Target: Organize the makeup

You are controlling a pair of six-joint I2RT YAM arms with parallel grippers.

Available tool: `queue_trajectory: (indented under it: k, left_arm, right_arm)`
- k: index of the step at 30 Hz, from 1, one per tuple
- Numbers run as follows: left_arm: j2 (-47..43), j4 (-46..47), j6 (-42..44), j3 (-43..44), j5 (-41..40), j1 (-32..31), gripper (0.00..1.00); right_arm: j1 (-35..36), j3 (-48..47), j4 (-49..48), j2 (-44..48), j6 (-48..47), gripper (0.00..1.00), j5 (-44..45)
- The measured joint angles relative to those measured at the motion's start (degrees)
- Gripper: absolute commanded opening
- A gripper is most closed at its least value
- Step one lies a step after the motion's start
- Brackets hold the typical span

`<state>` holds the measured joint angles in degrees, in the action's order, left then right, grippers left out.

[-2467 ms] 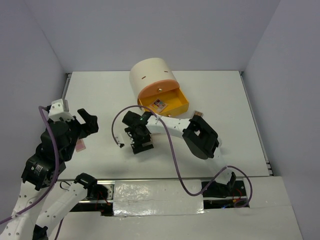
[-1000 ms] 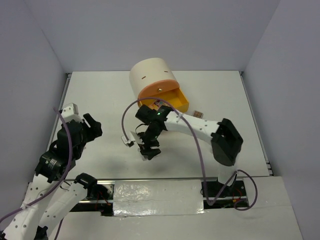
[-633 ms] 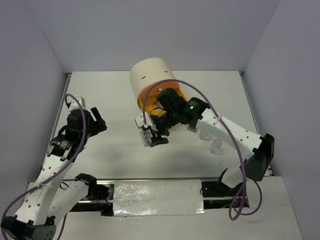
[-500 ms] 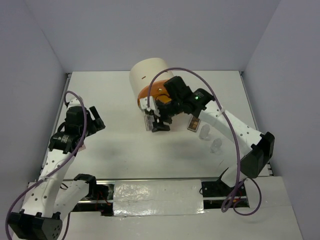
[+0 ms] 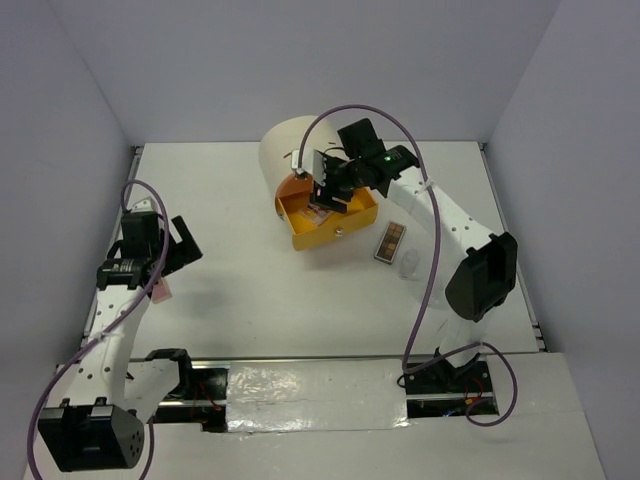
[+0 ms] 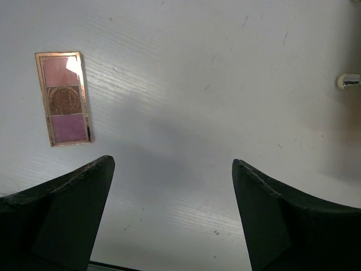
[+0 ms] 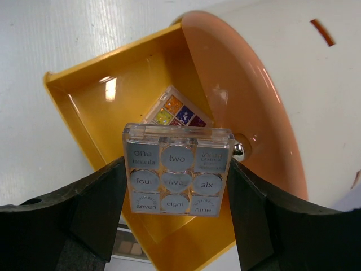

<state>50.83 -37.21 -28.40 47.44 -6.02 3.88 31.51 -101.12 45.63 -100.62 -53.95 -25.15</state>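
My right gripper (image 5: 326,193) is shut on a square grey-white palette (image 7: 176,180) with numbered pans and holds it above the open orange-yellow drawer (image 5: 335,226). The right wrist view shows a small colourful palette (image 7: 176,112) lying in that drawer (image 7: 84,107). A long brown palette (image 5: 390,242) and a clear little bottle (image 5: 408,265) lie right of the drawer. My left gripper (image 5: 178,250) is open and empty above the table at the left. A pinkish card palette (image 6: 63,99) lies ahead and left of its fingers; it also shows in the top view (image 5: 160,292).
The large cream cylindrical unit (image 5: 295,148) stands at the back centre, its drawer pulled out toward the front. A small silver cap-like thing (image 6: 350,82) shows at the left wrist view's right edge. White walls close in the table on three sides.
My right arm has carried the square palette from the table's middle up and back over the drawer. My left arm has come down lower over the table. The brown palette and bottle are uncovered.
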Motion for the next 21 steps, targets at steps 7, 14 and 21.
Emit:
queue_trajectory:
  k: [7,14,21]
  left_arm:
    - [5.55,-0.02,0.2,0.0,0.87,3.96,0.99]
    - [11.06,0.7,1.53,0.0,3.63,10.29,0.99]
    - [17.33,1.75,3.04,0.07,5.22,13.44,0.99]
  right_arm:
    - [0.0,2.45,-1.92,-1.62,-1.03,0.72,2.21]
    - [-0.02,6.05,-2.82,-1.51,-0.63,0.84,1.7]
    - [-0.42,6.82,-3.67,0.79,0.79,1.0,-0.52]
